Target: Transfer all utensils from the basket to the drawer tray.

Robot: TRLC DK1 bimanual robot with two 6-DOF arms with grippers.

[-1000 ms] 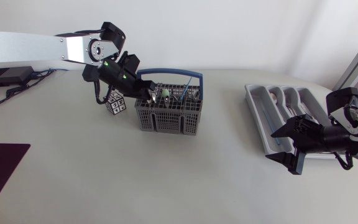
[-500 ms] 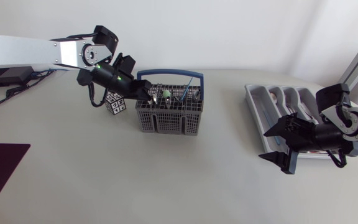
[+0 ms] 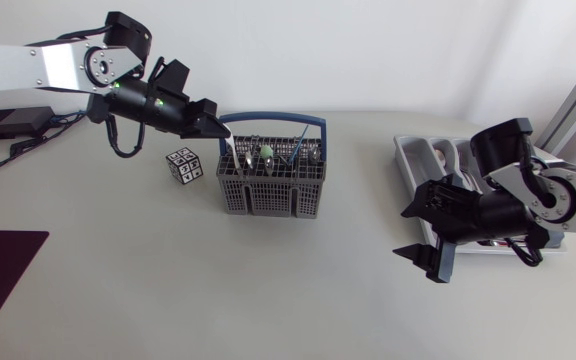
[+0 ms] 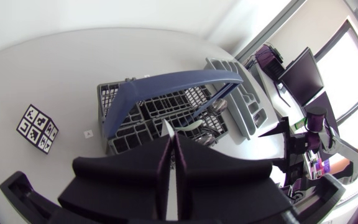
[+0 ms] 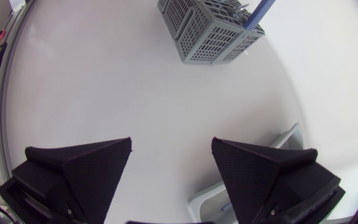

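The left gripper (image 3: 224, 131) hangs over the corner of the basket (image 3: 268, 190) closest to its own arm; its jaws are squeezed almost together on a thin pale utensil (image 3: 227, 147); the utensil's end pokes out past the fingers in the left wrist view (image 4: 167, 129). I think the step in hand is pulling this one out. Next it should go straight up until it is free of the grid and the blue handle (image 3: 273, 118); then it has to be carried across to the tray (image 3: 413, 180). More utensils (image 3: 265, 153) stand in the basket, so the job looks far from done.

Just beside the basket, on the left arm's side, sits a little cube (image 3: 185, 165) with black and white squares; it is not in the way.

Farther off, the right gripper (image 3: 420, 234) hovers over the table next to the tray, on the side toward the basket; its jaws are wide open and hold nothing. It could get in the way of the carry. The tray lies past it, well apart from the basket; I cannot tell if anything is in its slots.
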